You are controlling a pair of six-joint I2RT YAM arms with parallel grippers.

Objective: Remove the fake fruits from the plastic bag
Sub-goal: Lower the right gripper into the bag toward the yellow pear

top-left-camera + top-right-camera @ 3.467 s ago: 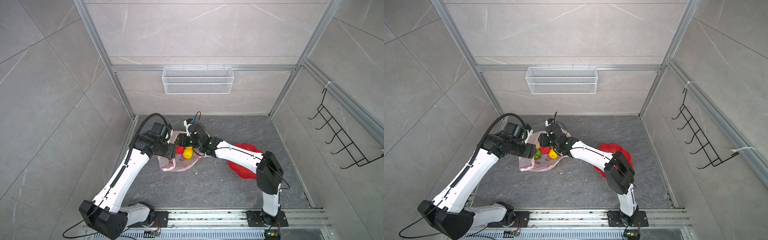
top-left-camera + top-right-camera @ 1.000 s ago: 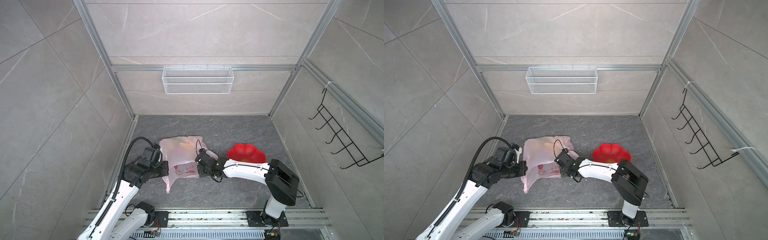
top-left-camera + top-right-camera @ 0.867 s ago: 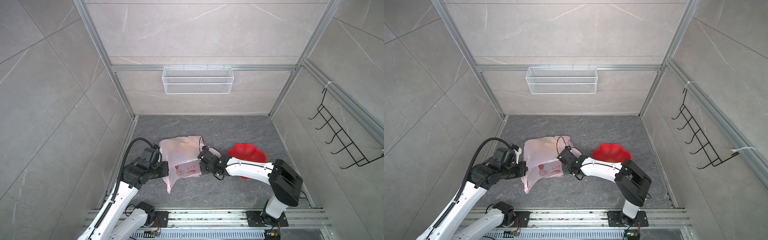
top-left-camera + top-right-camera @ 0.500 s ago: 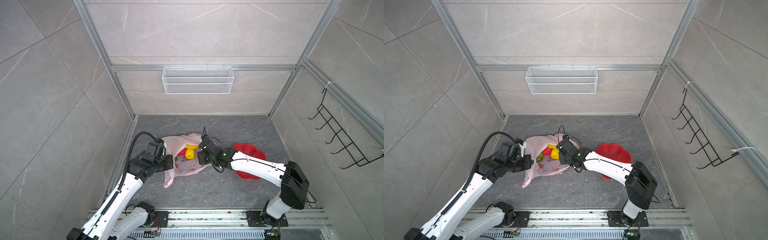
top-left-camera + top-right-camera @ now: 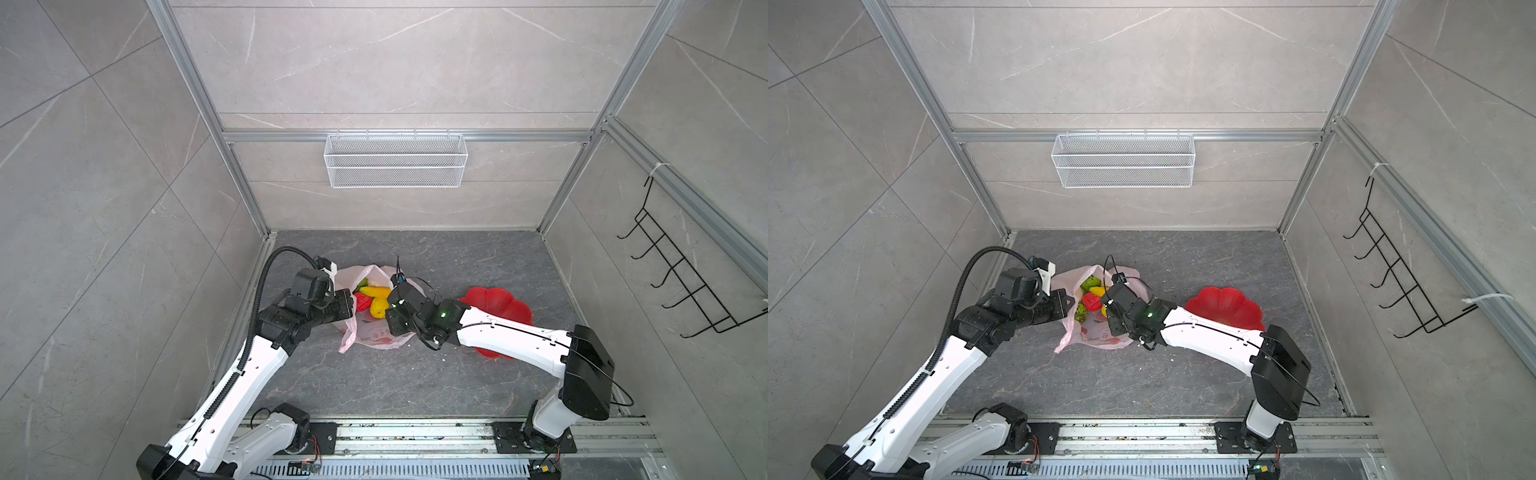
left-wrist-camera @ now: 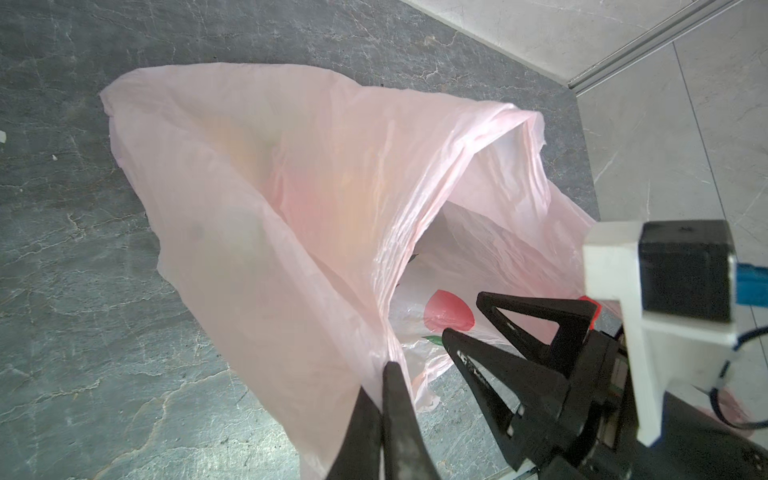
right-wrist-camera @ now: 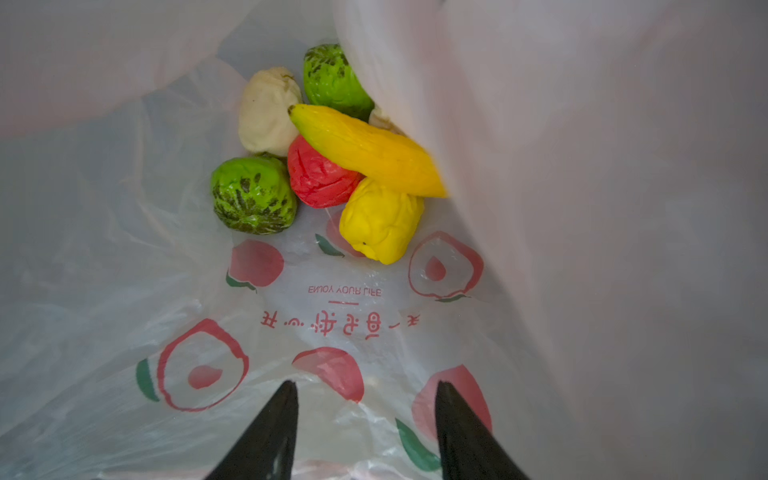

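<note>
Here the thin, translucent pale-pink plastic bag (image 6: 270, 187) lies left of centre on the dark grey marbled tabletop (image 5: 415, 374), its rim pinched in the closed left gripper (image 6: 380, 382). The right wrist view, unlike the left, looks inside at the coloured toy fake fruits (image 7: 365, 149) beyond the empty, parted right gripper (image 7: 365, 384); one cream lump (image 7: 380, 118) is mostly hidden. Pale tiled walls (image 5: 395, 62) surround.

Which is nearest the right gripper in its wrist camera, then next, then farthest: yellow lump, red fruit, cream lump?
1. Yellow lump, closest ahead of the right gripper.
2. Red fruit, behind it, partly under the banana.
3. Cream lump, deep in the plastic bag.
</note>
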